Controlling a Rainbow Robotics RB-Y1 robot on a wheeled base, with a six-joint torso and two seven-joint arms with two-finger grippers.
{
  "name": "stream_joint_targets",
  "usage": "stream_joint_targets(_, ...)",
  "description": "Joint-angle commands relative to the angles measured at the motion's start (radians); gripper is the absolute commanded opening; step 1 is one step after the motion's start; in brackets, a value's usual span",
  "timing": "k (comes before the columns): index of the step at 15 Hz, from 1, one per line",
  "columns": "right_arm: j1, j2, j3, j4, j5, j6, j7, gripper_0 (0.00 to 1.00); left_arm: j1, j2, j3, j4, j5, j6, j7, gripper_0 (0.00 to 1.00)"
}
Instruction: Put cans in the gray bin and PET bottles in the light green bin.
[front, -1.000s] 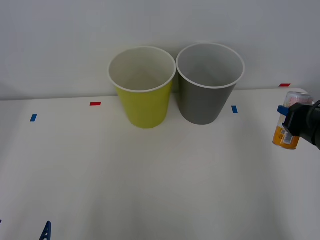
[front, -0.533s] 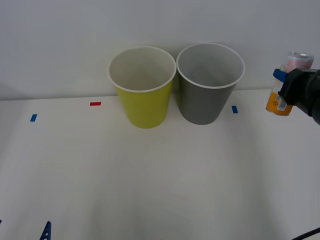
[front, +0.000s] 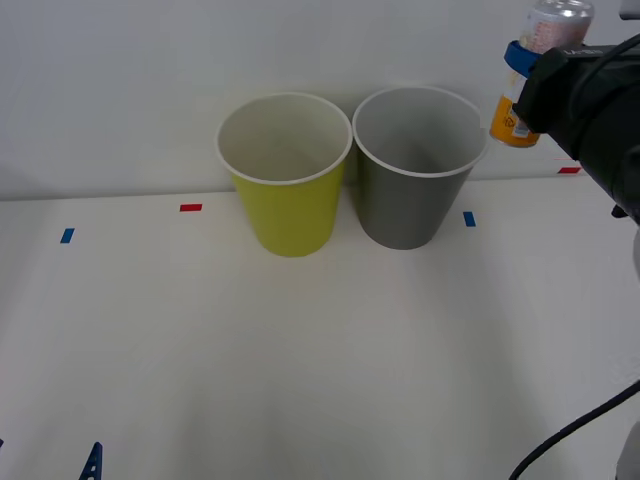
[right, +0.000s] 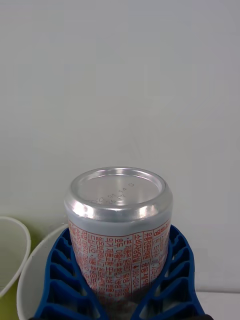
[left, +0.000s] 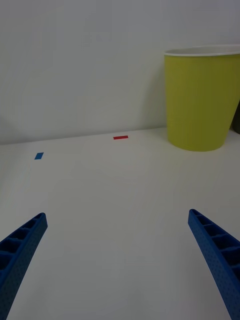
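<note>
From the front, the right gripper (front: 522, 62) is up high at the far right, its blue fingers clamped round the can (front: 535, 60), which hangs tilted and upside down just right of the gray bin (front: 415, 190) and above its rim. The light green bin (front: 287, 190) stands touching the gray one on its left. Best play here, I'd say: carry the can left until it sits squarely over the gray mouth, then let go. In the right wrist view, the can (right: 119, 230) sits snug between the ribbed fingers (right: 70, 280), silver bottom showing, a bin's white rim (right: 30, 280) just below. In the left wrist view, the left gripper (left: 120, 260) waits low and near over the table (left: 115, 200), spread wide and empty, with the light green bin (left: 202, 100) beyond.
</note>
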Motion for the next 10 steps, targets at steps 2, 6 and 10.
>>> stream_joint_targets(2, -0.043, -0.033, 0.082, 0.106, 0.054, -0.152, -0.012, 0.00, 0.000, 0.000, 0.000, 0.000, 0.000, 0.000, 0.000, 0.97)
stream_joint_targets(6, -0.096, -0.054, 0.105, 0.221, 0.042, -0.212, -0.021, 0.00, 0.000, 0.000, 0.000, 0.000, 0.000, 0.000, 0.000, 0.97)
stream_joint_targets(10, -0.127, -0.105, 0.130, 0.364, -0.011, -0.375, -0.029, 0.00, 0.000, 0.000, 0.000, 0.000, 0.000, 0.000, 0.000, 0.97)
